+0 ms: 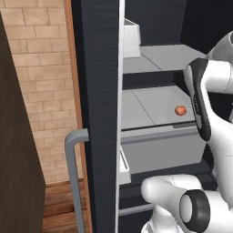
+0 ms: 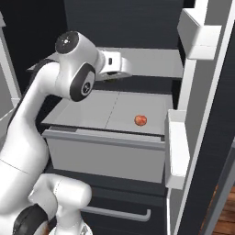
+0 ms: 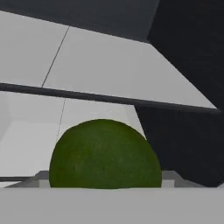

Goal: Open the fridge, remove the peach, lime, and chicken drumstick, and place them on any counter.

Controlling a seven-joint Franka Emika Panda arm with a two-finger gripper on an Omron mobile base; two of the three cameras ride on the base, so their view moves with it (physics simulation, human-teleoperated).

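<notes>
The fridge point(image 1: 98, 91) stands open, with both doors swung out. The peach point(image 1: 180, 110) point(image 2: 141, 120) lies on the pale grey shelf above the pulled-out drawer, right of its middle. My arm reaches in over that shelf, and the gripper point(image 2: 120, 75) hangs in front of the upper shelf, up and left of the peach. In the hand view the lime point(image 3: 105, 155) bulges dark green right at the gripper's mouth and hides the fingertips; the jaws seem closed on it. The chicken drumstick and the counter are out of view.
The left door's edge and its grey bar handle point(image 1: 70, 173) stand close on the left, beside a dark wooden cabinet point(image 1: 13, 159). The right door's white bins point(image 2: 176, 151) jut in on the right. A grey drawer point(image 2: 105, 156) sticks out below the shelf.
</notes>
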